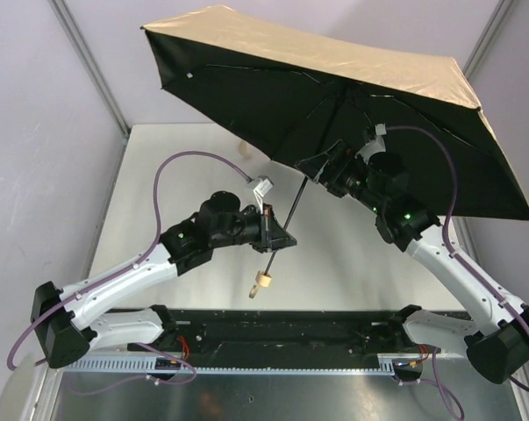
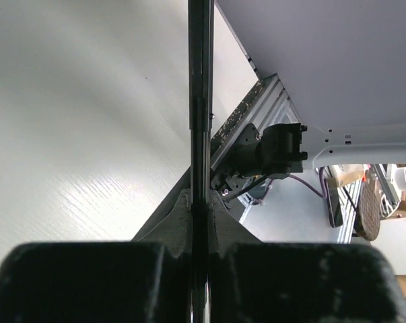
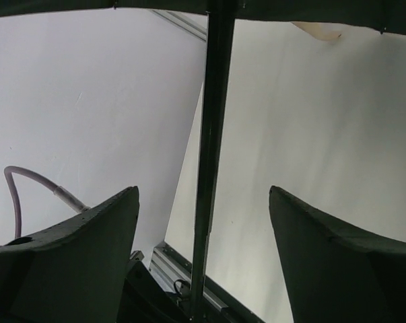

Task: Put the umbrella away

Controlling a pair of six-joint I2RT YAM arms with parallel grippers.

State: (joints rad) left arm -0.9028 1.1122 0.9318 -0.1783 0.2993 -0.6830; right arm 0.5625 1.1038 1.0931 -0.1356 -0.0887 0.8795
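Your umbrella (image 1: 334, 79) is open, aloft over the table (image 1: 159, 175), with its canopy toward 1 o'clock. The knob handle (image 1: 265, 281) dangles at 6 o'clock below your left gripper (image 1: 277, 235), which is clamped on the thin shaft (image 1: 295, 203). Your right gripper (image 1: 321, 168) straddles the shaft higher up, jaws wide, holding nothing. Expect it to be light but top-heavy, with a slick, stiff shaft; take hold just under the ribs.

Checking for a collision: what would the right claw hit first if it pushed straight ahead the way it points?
Probably the umbrella's shaft, standing between the right claw's open fingers; its depth ahead is unclear.
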